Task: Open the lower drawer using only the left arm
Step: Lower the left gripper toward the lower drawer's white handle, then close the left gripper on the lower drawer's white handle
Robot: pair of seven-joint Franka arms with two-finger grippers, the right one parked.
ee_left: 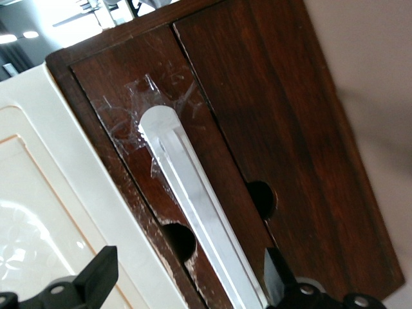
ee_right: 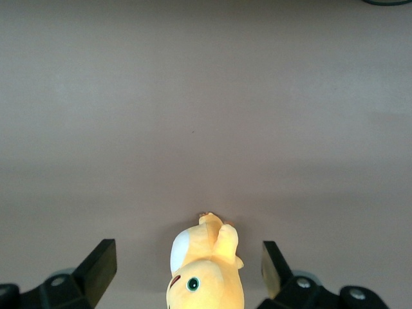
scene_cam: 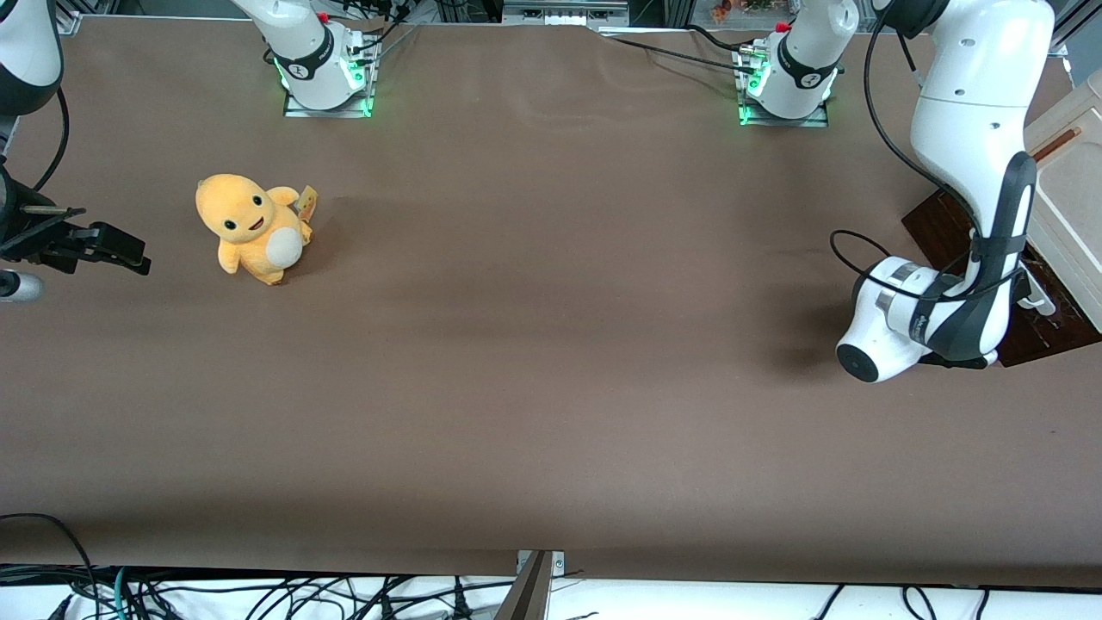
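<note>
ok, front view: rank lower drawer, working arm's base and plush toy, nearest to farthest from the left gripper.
The gripper is hidden in the front view under the left arm's wrist, at the drawer.
1. lower drawer: right at the gripper.
2. working arm's base: farther from the camera.
3. plush toy: toward the parked arm's end.

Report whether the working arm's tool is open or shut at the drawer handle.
Open. In the left wrist view the tool has its fingers spread wide, straddling the pale bar handle of the lower drawer without touching it.

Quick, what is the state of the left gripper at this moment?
Left gripper: open, holding nothing, fingers on either side of the bar handle at the drawer front.
</note>
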